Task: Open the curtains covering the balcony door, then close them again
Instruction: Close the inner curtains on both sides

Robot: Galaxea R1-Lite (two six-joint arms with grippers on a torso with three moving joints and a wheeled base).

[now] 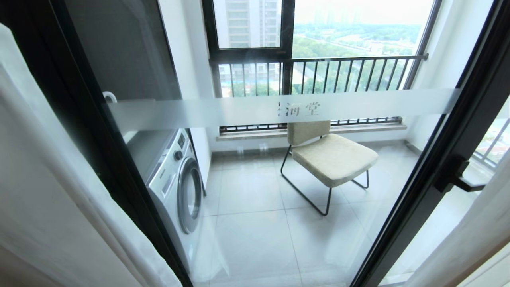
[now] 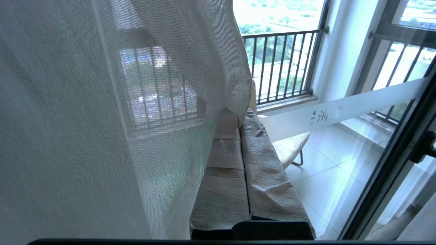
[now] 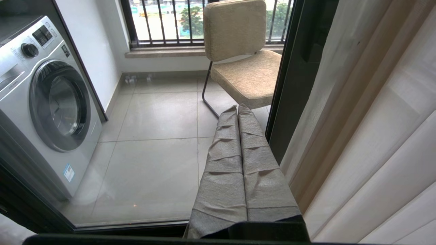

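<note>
left tool clenched, sheer curtains draped at 12 o'clock | right tool clenched | risk: fabric snagging, tugging rail

My head camera looks down through the balcony door from close range. My left wrist camera faces the sheer curtain up close; my right wrist camera sits low by the glass. All three share the beige chair.
</note>
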